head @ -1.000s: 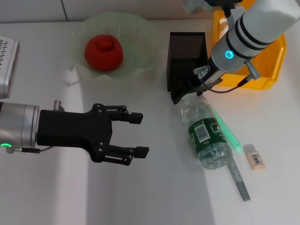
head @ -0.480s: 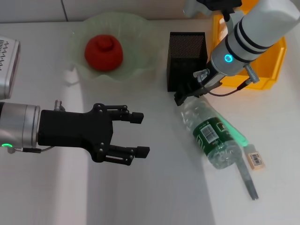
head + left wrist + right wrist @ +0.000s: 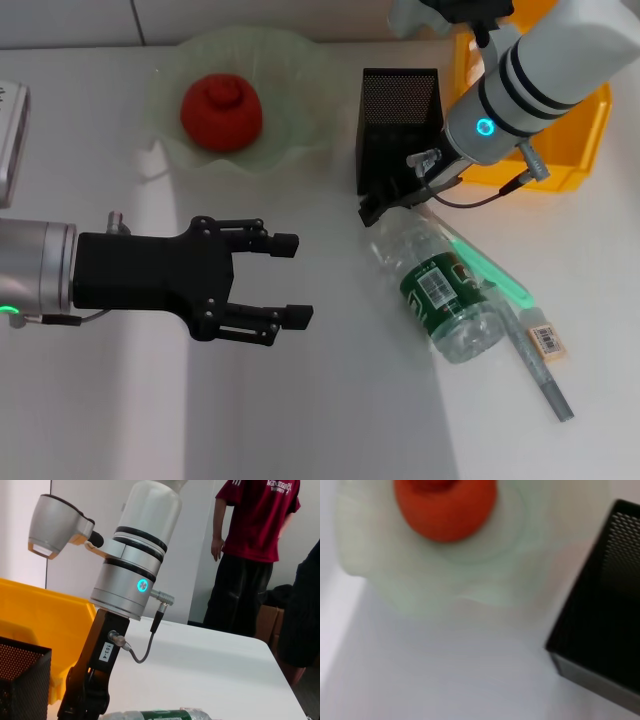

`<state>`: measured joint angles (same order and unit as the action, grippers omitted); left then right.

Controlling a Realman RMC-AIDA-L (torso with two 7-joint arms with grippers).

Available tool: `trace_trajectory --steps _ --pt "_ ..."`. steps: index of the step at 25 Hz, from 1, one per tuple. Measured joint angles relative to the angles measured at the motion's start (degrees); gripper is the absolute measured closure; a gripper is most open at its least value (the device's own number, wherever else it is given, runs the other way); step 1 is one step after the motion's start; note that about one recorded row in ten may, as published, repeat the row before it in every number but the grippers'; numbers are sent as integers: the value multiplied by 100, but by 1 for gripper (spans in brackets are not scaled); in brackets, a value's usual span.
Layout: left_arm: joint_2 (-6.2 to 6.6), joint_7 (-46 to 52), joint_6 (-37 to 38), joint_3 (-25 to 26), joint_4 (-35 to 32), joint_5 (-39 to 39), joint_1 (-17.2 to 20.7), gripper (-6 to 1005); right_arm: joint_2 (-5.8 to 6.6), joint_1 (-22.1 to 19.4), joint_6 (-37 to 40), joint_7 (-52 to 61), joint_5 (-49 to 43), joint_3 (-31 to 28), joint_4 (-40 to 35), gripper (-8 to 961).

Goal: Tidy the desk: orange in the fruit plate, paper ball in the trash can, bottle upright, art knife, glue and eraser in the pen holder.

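Bottle [image 3: 440, 288] lying over green stick [image 3: 487, 265], eraser [image 3: 546, 340] beside

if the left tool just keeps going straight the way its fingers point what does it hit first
Probably the bottle. The left tool, open, points across the bare desk toward the robot's right, and the lying bottle is the first thing in that line. Its height above the desk is unclear.

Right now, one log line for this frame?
right hand: at cap end of bottle, grip unclear | bottle: lying | left hand: open, idle | orange: in fruit plate | eraser: on desk
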<state>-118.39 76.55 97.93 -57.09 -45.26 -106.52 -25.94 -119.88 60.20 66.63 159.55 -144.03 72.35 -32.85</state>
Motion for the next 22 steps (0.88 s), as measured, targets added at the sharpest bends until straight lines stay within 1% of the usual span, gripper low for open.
trace_trajectory --steps 1,2,3,4,5,8,11,12,13,14,15,16,17,18,19,20,22 --pt "0 0 10 21 0 0 2 201 3 -66 14 -32 65 -1 -105 526" --pt "1 0 20 55 2 0 6 201 3 -235 37 -60 155 47 -367 526" --pt "1 0 20 55 2 0 6 202 3 -235 37 -60 155 47 -367 526" --pt "1 0 20 55 2 0 6 202 3 -424 40 -64 308 203 -643 526" --pt "2 0 23 67 4 0 8 202 3 -424 40 -64 308 203 -643 526" --pt "6 0 60 173 8 0 10 202 27 -769 45 -125 639 465 -1093 526" --pt "7 -6 100 305 10 1 11 203 35 -1116 55 -246 901 560 -1573 526" --pt "12 -19 124 374 21 14 14 203 35 -1374 58 -292 1071 646 -1907 526" --pt "12 -19 124 374 21 14 14 203 35 -1374 58 -292 1071 646 -1907 526" --pt "12 -19 124 374 21 14 14 203 36 -1506 59 -305 1151 692 -2075 526" --pt "21 -46 163 450 50 38 17 203 36 -1650 57 -337 1208 743 -2264 526" --pt "34 -138 261 667 147 71 19 203 35 -1770 58 -380 1249 785 -2410 526" --pt "35 -186 298 798 200 74 20 203 27 -2047 28 -589 1373 878 -2746 526" --pt "38 -213 318 904 238 75 23 204 27 -2047 28 -589 1373 878 -2746 526" --pt "38 -213 318 904 238 75 23 204 21 -2182 2 -706 1465 926 -2898 526" --pt "43 -234 334 1111 285 76 48 204 22 -2313 -40 -826 1591 961 -3021 526" --pt "43 -235 337 1288 289 78 88 204 33 -2576 -126 -1121 1954 1001 -3227 527"
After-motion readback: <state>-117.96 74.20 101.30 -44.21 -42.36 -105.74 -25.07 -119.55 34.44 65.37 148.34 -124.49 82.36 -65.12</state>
